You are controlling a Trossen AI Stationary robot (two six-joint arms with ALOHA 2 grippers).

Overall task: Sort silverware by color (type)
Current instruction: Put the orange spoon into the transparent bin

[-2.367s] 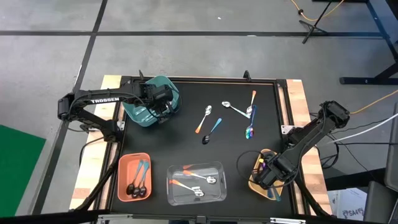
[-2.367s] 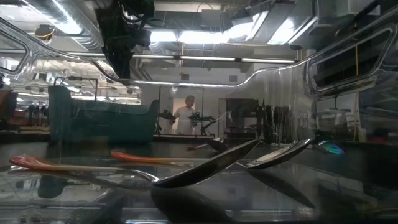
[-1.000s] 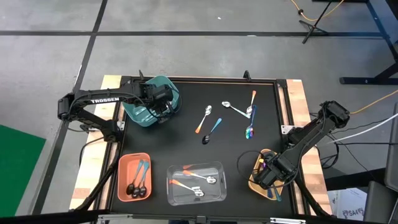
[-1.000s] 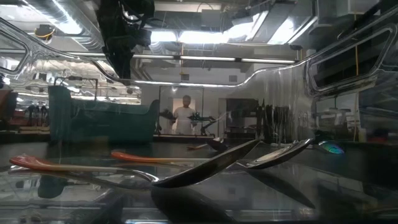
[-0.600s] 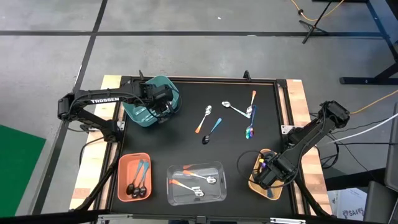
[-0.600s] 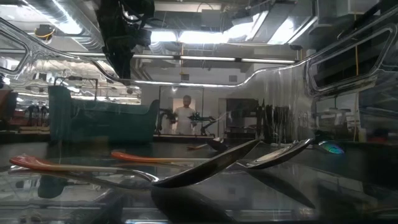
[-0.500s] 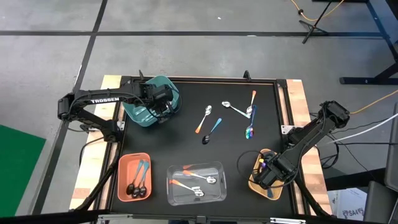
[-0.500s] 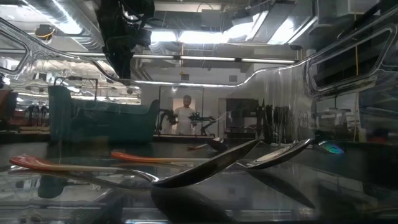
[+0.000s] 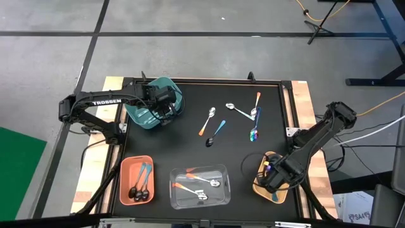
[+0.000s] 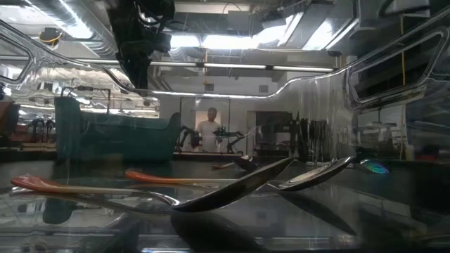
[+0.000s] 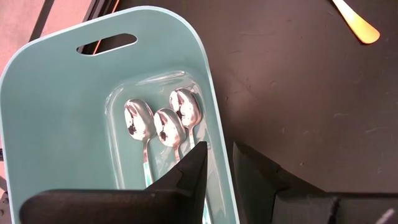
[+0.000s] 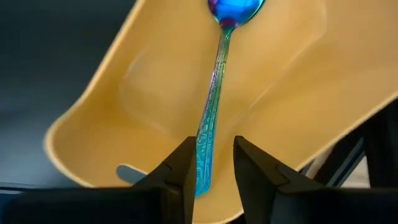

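Below, an iridescent spoon (image 12: pixel 214 93) lies in a smooth yellow bin (image 12: pixel 298 93).

The only lettering I can read is the brand word "TROSSEN", in white capitals along the dark upper link of my left arm (image 9: pixel 106 102), at the left of the overhead frame. Nothing else is legible.
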